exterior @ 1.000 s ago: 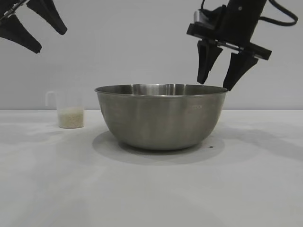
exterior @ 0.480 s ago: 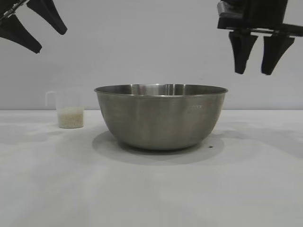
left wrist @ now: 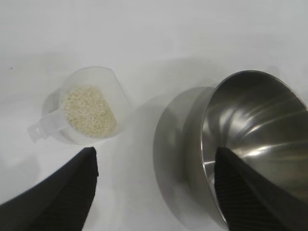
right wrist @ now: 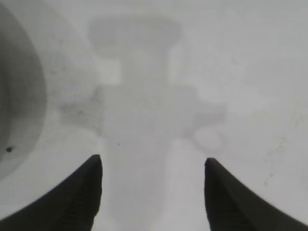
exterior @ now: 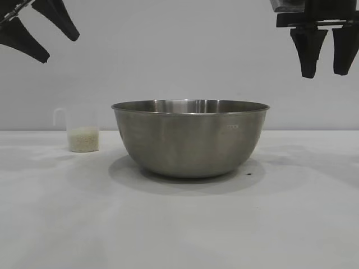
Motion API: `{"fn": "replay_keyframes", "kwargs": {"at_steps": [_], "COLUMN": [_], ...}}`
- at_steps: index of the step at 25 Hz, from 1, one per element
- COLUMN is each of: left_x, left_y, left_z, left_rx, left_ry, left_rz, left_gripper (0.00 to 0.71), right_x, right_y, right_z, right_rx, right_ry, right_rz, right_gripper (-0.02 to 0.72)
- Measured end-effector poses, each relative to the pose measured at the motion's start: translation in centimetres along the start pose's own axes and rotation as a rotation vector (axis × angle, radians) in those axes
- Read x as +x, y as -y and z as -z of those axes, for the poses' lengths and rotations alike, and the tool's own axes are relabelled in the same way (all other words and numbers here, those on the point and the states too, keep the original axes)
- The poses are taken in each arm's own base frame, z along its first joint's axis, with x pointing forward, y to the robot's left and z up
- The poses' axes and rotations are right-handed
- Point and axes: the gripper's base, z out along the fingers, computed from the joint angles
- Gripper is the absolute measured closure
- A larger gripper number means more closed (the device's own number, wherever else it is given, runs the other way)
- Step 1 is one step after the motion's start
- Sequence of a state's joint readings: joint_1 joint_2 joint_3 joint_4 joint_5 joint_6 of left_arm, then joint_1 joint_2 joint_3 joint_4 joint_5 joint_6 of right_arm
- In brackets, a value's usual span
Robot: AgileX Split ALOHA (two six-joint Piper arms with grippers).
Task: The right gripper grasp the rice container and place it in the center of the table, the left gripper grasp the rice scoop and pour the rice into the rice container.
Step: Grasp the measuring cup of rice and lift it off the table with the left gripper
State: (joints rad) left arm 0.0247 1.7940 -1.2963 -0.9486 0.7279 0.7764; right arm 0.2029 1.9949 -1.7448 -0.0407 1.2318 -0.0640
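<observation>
Steel rice container (exterior: 190, 137) stands upright mid-table; rice scoop (exterior: 82, 130) part-filled to its left.

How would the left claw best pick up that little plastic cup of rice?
Probably by the loop handle, coming down from above on that side. The rice scoop stands upright on the table, apart from the rice container, so the handle is free. The left gripper is open with nothing in it.

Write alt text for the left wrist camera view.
A plastic rice scoop holding white rice stands on a white table beside, apart from, an empty steel rice container. The left tool hangs open above them, its dark fingers in the foreground.
</observation>
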Motion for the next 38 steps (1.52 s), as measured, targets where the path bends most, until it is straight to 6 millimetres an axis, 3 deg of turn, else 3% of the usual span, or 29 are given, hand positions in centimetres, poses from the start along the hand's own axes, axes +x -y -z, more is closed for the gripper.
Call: {"fn": "replay_keyframes", "kwargs": {"at_steps": [10,13,20,25,29,38], "left_x": [0.0,0.0,0.0,0.0,0.0,0.0], "left_y": [0.0,0.0,0.0,0.0,0.0,0.0], "left_z": [0.0,0.0,0.0,0.0,0.0,0.0], "left_rx": [0.0,-0.001,0.001,0.001,0.001,0.001], "left_ry": [0.0,0.001,0.003,0.003,0.003,0.003], "left_rz": [0.0,0.0,0.003,0.003,0.003,0.003], "left_gripper": [0.259,0.259,0.259,0.259,0.259,0.259], "right_x": [1.5,1.9,2.0,3.0,5.6,13.5], "right_y": [6.8,7.8,7.8,7.4,6.6,4.1], "right_z": [2.0,2.8,3.2,5.8,7.8,12.4], "right_rx": [-0.033,-0.054,-0.084,-0.08,-0.082,-0.068], "right_ry": [0.051,0.072,0.09,0.141,0.154,0.215], "right_rz": [-0.164,-0.19,-0.191,-0.187,-0.183,-0.16], "right_gripper": [0.301,0.301,0.301,0.301,0.301,0.301]}}
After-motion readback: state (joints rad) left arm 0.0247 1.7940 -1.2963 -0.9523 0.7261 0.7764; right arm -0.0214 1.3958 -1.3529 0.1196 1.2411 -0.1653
